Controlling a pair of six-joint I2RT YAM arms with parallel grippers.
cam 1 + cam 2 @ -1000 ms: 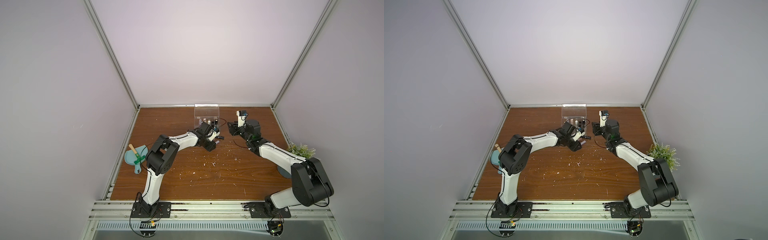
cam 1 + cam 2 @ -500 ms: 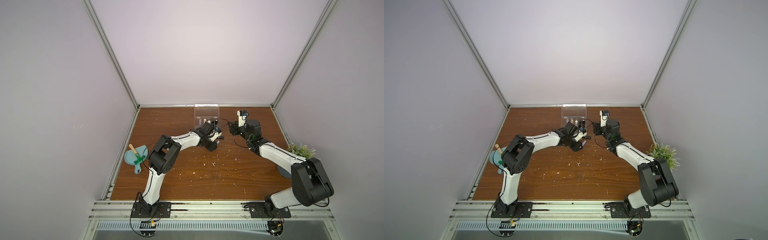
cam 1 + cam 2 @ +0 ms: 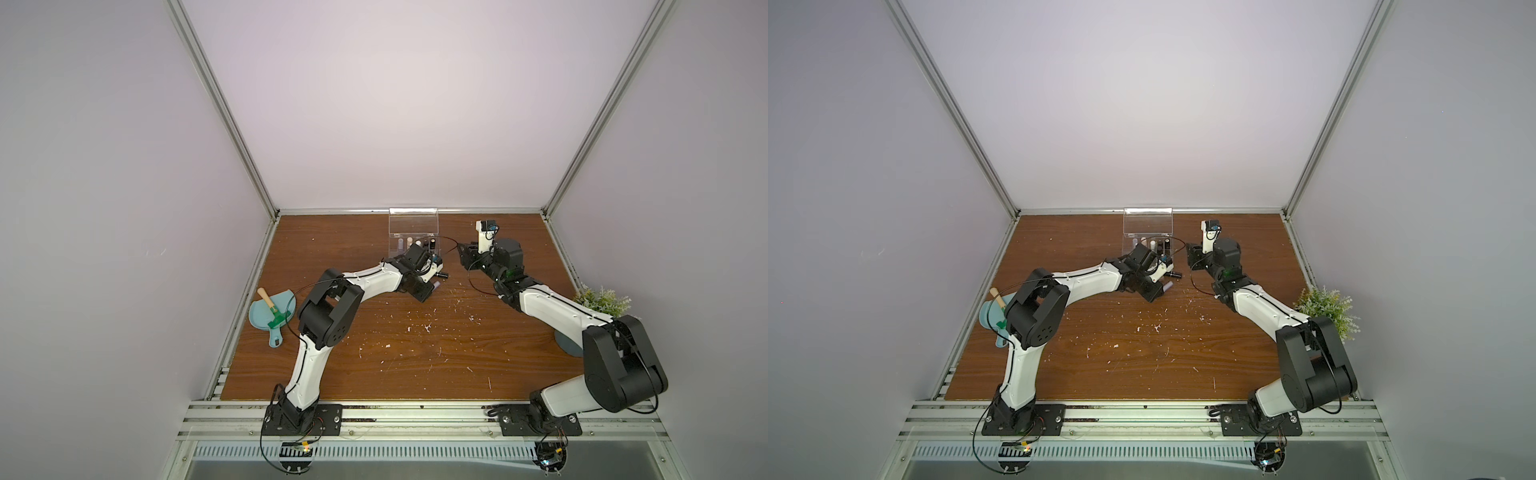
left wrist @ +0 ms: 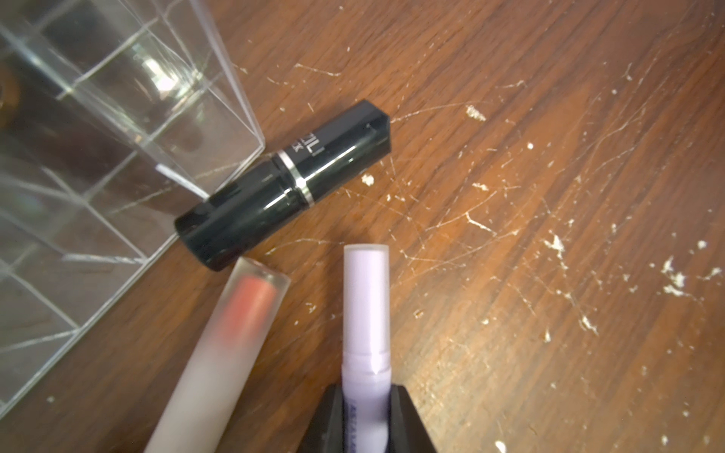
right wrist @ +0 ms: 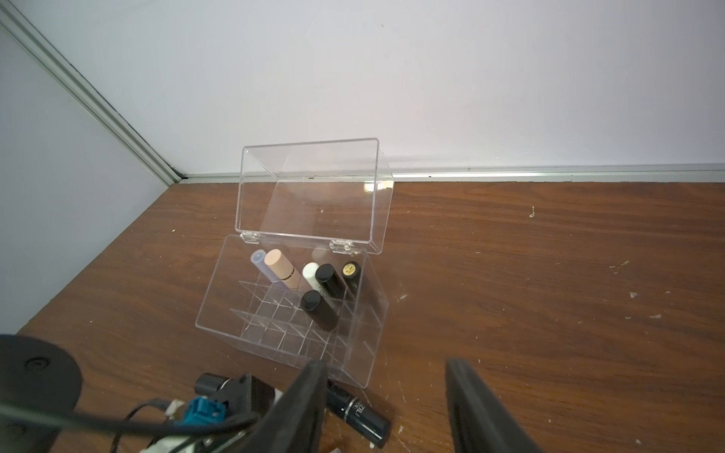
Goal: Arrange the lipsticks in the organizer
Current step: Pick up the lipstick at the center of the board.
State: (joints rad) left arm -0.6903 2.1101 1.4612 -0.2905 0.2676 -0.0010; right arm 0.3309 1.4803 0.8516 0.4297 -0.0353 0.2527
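We see our left pincer (image 4: 365, 394) squeezed tight around the lilac lipstick (image 4: 367, 302), with the black lipstick (image 4: 286, 184) and the clear organizer (image 4: 231, 98) just ahead of it on the table (image 4: 549, 204), while our right pincer (image 5: 384, 366) gapes halfway, holding nothing, facing the organizer.

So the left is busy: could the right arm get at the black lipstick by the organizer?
Probably yes: the right gripper is open and close to the black lipstick, which lies on the table by the organizer. The left gripper, shut on a lilac tube, crowds one side.
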